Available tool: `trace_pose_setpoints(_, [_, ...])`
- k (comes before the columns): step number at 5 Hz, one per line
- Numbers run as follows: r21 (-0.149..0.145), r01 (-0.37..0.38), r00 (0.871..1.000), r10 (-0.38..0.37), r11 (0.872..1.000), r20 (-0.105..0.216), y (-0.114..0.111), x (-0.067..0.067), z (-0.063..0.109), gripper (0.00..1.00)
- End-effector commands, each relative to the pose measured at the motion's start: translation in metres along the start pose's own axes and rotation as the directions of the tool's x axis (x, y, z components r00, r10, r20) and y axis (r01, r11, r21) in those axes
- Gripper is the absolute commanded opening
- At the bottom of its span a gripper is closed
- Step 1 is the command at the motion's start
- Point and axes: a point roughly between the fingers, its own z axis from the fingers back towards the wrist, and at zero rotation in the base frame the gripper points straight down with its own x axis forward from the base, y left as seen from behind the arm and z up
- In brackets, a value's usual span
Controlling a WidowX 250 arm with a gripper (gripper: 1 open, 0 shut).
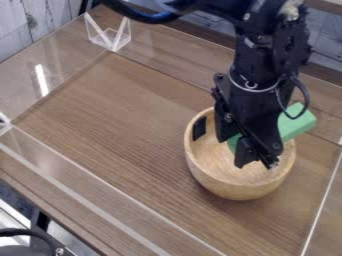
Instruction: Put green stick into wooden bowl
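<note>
I have the tool (254, 152) pointing straight down into the wooden bowl (241, 172), its black fingers reaching below the rim on the bowl's right half. The fingers are apart, and I can make out the green stick's left end between them from this angle. The green stick (299, 123) sits just right of the tool and a little behind it, at the bowl's far right rim; its middle is hidden by the tool's body, so I can't say whether it rests on the rim or on the desk (120, 110) beyond. The bowl stands under the tool on the brown wood-grain desk, with a small black mark on its rim to the tool's left. Far off to the tool's upper left stands a small clear stand (108, 32).
</note>
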Motion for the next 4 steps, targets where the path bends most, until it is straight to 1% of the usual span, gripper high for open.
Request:
trace_pose_setpoints(1, [-0.009,-0.019,0.999,0.02,1.0,0.033,0.005,0.0032,0.0112,1.0])
trace_pose_setpoints(2, [-0.004,-0.042,0.998,0.042,0.999,0.05,0.0082,0.0053,0.0211,1.0])
trace_pose_setpoints(4, [-0.001,-0.054,0.997,0.054,0.999,0.056,0.0089,0.0055,0.019,1.0])
